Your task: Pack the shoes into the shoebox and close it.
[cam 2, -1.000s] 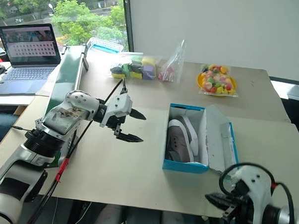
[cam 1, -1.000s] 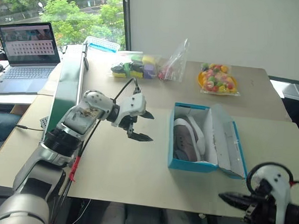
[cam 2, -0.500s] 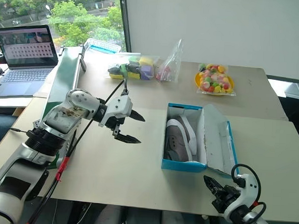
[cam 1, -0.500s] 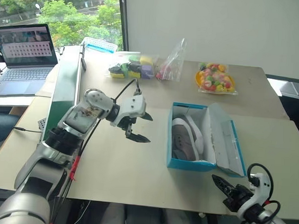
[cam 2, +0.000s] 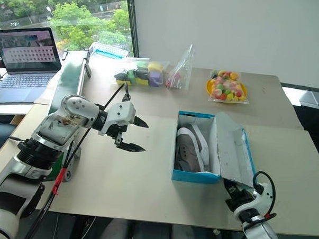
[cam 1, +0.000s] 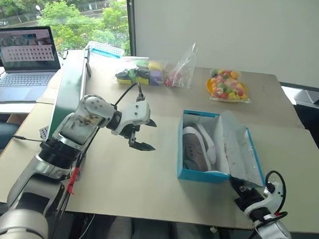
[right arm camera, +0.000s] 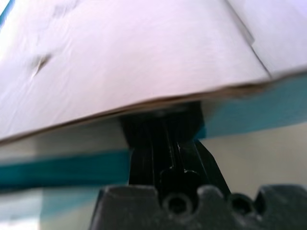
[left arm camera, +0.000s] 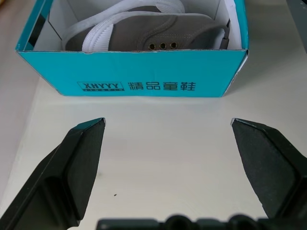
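The left pincer (cam 1: 142, 133) hangs released above the desk (cam 1: 125, 176), its fingers wide apart. Just to its right stands the shoebox (cam 1: 199, 174), open, with the shoes (cam 1: 196, 147) inside. The right pincer (cam 2: 235, 192) is clenched, its tips under the near corner of the lid (cam 2: 229, 151).

The shoes (cam 1: 196, 147) lie in the shoebox (cam 1: 202, 176). Its lid (cam 1: 241, 154) hangs right of it; the laptop (cam 1: 25, 54) sits far left, behind.
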